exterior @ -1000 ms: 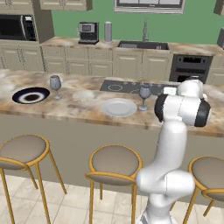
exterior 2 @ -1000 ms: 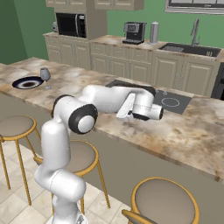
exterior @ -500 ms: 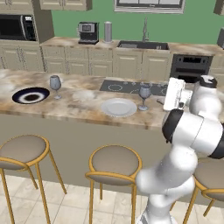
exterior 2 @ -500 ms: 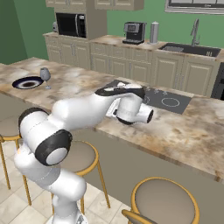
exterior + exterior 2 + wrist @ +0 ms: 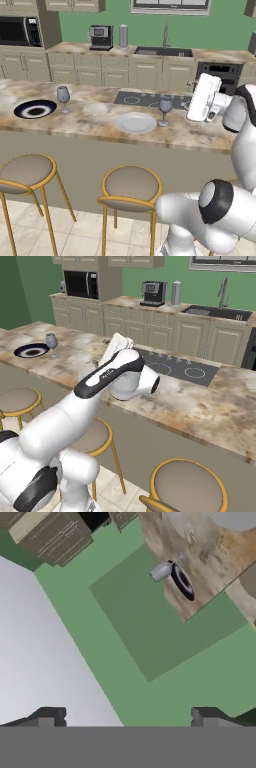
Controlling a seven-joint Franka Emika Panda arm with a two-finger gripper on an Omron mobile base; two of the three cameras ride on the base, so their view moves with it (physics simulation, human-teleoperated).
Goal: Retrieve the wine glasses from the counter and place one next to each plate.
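Pincer (image 5: 125, 714) spread wide, holding and touching nothing, two wine glasses on the bench (image 5: 100, 122), one (image 5: 63, 95) beside the black plate (image 5: 35, 109), one (image 5: 165, 106) beside the pale plate (image 5: 135, 122)

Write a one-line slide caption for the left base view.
A wine glass stands beside the black plate and another beside the white plate on the island; the arm is raised at right.

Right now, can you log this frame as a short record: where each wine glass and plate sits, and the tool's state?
glass one: upright beside black plate, at
glass two: upright beside pale plate, at
surface: marbled island top with cooktop
tool: open, empty, raised clear of the island
placement: looks done
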